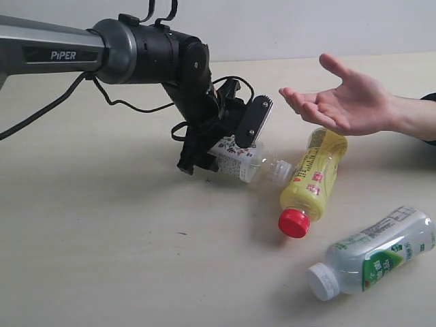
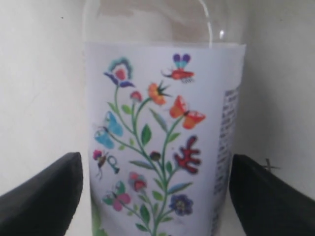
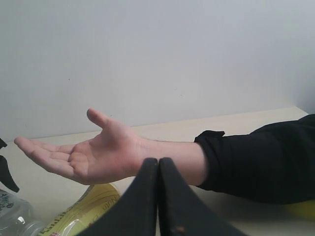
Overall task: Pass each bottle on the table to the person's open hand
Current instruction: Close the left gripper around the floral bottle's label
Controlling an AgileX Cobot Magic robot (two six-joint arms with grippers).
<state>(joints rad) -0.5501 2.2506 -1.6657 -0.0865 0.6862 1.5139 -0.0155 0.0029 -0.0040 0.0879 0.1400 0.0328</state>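
We see the left gripper astride the short clear bottle, with the person's open hand palm up nearby.

3 bottles lie on their sides on the table. The illustrated one sits between the left gripper's wide-open jaws, 1 finger on each side of its label, and we see no squeeze. The yellow bottle lies just beside the illustrated one and below the raised hand. The white-capped bottle lies apart, nearer the camera. The right gripper has its fingers pressed together and holds nothing.
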